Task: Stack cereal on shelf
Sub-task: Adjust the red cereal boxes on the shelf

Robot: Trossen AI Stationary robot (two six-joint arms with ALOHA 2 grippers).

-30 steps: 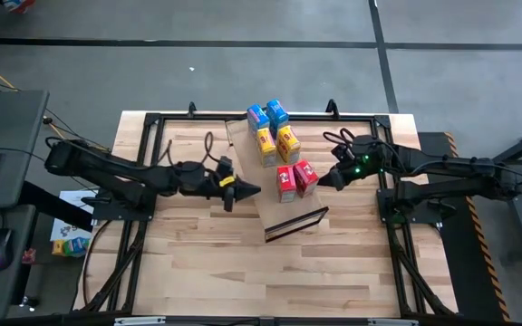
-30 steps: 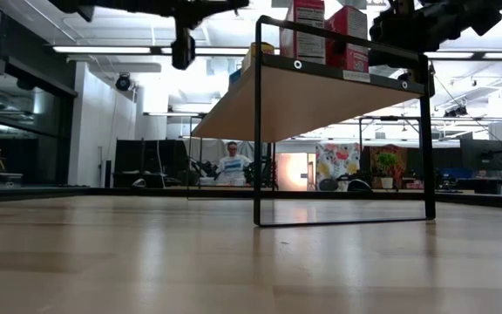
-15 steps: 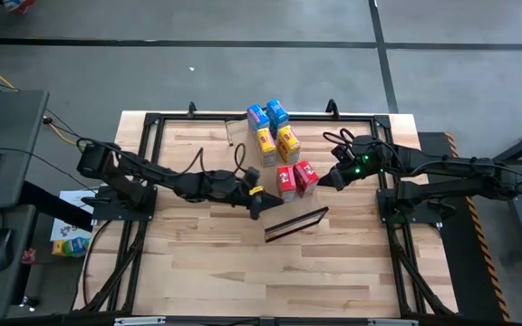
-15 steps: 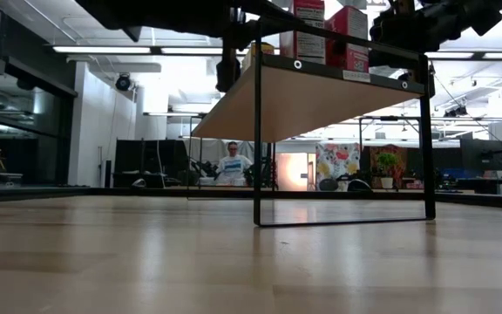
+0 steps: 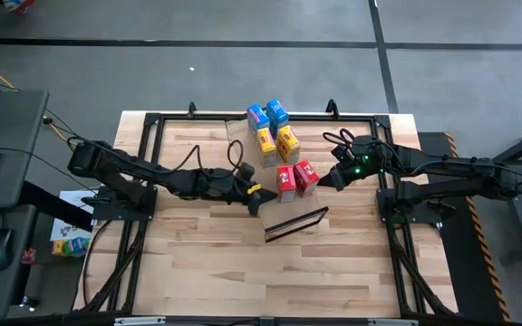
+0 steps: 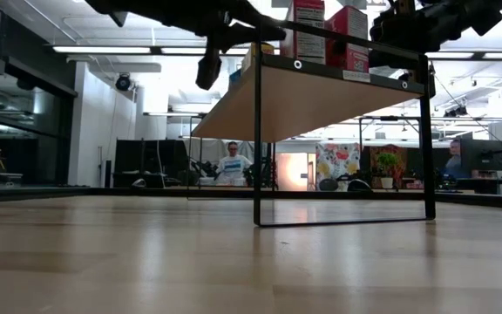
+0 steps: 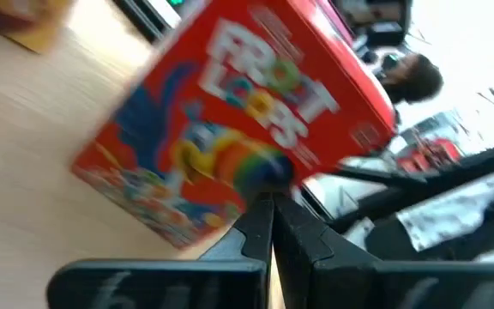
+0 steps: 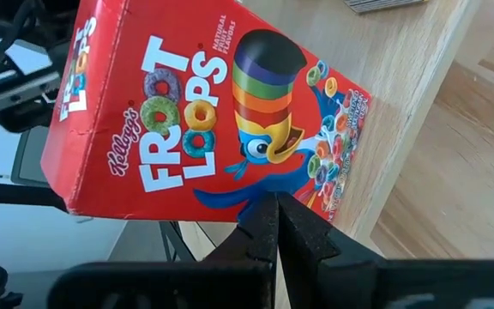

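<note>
Bright, even overhead light on the table, shadows faint. The low view glares white from ceiling strips at twelve o'clock. Left wrist's red cereal box smears with blur; right wrist's stays sharp.

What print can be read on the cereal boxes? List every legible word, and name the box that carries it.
"Kellogg's", "FROOT LOOPS", "NATURAL FRUIT FLAVORS": front of the red cereal box before the right hand.
"FROOT LOOPS": the other red box in the left wrist view, blurred.
Blue boxes and yellow boxes: print too small to read.
</note>
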